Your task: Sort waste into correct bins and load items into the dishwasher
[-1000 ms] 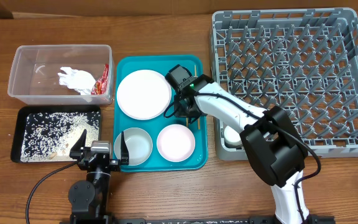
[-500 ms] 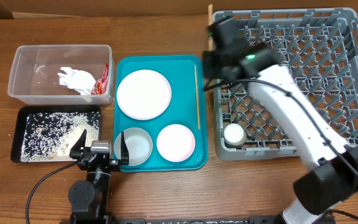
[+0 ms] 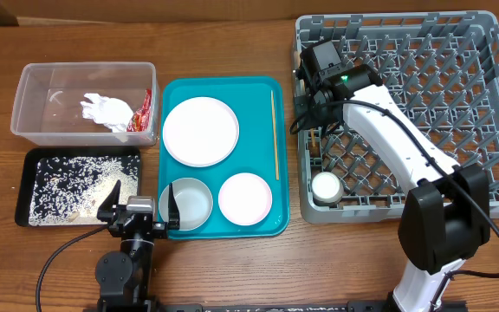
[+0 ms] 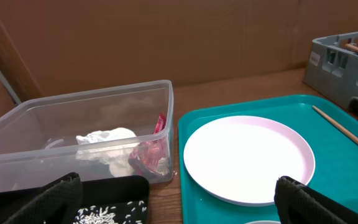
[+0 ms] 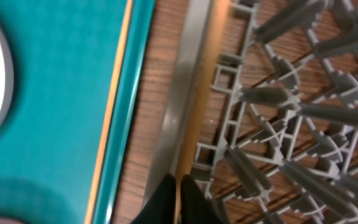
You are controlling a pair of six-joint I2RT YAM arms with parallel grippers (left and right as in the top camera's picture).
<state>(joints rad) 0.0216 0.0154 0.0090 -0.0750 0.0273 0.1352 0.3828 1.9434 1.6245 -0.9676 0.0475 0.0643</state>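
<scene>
My right gripper (image 3: 308,111) (image 5: 179,183) is shut on a thin wooden chopstick (image 5: 199,93), low along the left wall of the grey dishwasher rack (image 3: 405,19) (image 5: 291,93). A second chopstick (image 3: 275,134) (image 4: 344,130) lies on the teal tray (image 3: 258,104). That tray also carries the white plate (image 3: 200,131) (image 4: 247,158) and two white bowls (image 3: 245,198) (image 3: 189,201). A small white cup (image 3: 326,187) sits in the rack's near left corner. My left gripper (image 3: 139,204) (image 4: 179,205) rests open at the tray's near left corner, holding nothing.
The clear tub (image 3: 33,130) (image 4: 17,134) at the far left holds a crumpled napkin (image 3: 106,110) (image 4: 104,140) and a red wrapper (image 3: 142,113) (image 4: 151,152). In front of it the black tray (image 3: 81,152) holds loose rice (image 3: 68,186).
My right arm lifted one chopstick off the teal tray, swung to the rack's far left corner, then came down along its left wall. The left arm has not moved.
</scene>
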